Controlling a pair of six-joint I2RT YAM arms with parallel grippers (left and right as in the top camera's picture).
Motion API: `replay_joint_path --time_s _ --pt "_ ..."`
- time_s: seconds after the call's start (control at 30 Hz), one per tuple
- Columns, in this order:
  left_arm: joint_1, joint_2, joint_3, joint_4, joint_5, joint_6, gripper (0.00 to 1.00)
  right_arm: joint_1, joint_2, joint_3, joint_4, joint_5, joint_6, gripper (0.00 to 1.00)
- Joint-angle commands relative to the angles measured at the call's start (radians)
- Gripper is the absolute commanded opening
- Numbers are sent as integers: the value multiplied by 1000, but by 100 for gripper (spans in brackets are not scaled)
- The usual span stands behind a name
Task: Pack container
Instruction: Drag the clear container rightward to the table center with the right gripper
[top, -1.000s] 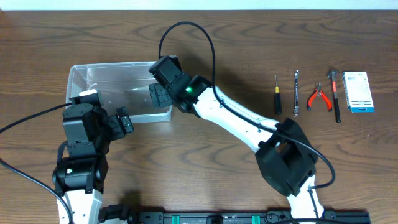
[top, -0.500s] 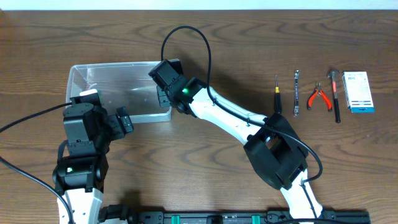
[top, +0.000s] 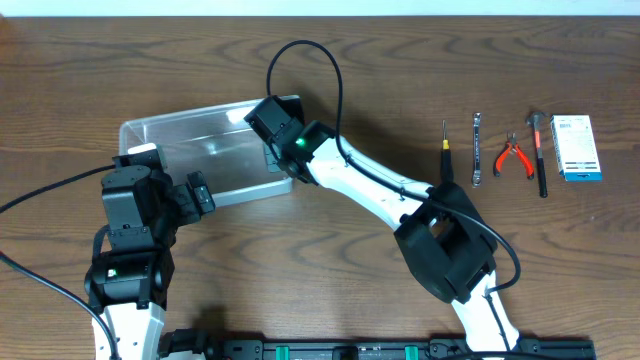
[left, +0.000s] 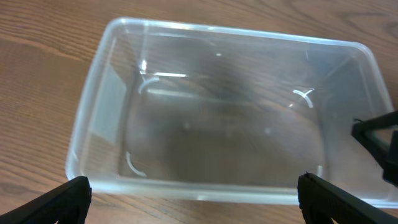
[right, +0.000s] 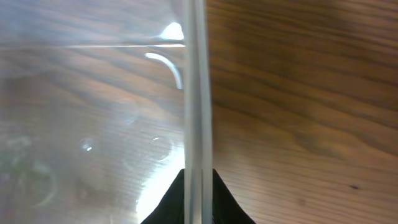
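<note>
The overhead camera looked straight down on the whole worktop (top: 60, 60) from high up. The left wrist camera slanted down on the entire container (left: 236, 32) from close by. The right wrist camera sat hard against its rim, which all three views shared.

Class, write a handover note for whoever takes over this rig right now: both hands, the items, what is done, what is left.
Right hand: shut on the rim of the clear rectangular plastic container.
Left hand: open beside it, holding nothing.
Container: empty.
Black-handled screwdriver, slim silver metal tool, red-handled pliers, dark-handled hammer, white-and-blue box: in a row far to its right.
Done: nothing packed.
Left: likely packing all five.
</note>
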Motion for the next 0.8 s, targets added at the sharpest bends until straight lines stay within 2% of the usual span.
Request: replay_joint_path --time_s 0.0,0.03,0.1,0.17,0.43,0.63,0.77 --pt "-4 2 22 -3 -11 14 98 -33 -22 17 -44 90 -2 11" --pt "-4 2 22 -3 -11 14 98 -45 -35 17 -60 92 -2 11" --pt "-4 2 22 -3 -12 14 98 -73 -66 17 -91 92 -2 2" --pt "-4 2 22 -2 -11 14 98 -107 -106 17 -131 92 0 1" --pt "-4 2 22 -3 -11 14 98 -247 -196 17 -355 79 43 1" --pt "-4 2 22 -3 -11 14 98 -285 -192 15 -477 58 43 2" --pt "-4 2 22 -3 -11 14 98 -285 -192 14 -539 58 32 10"
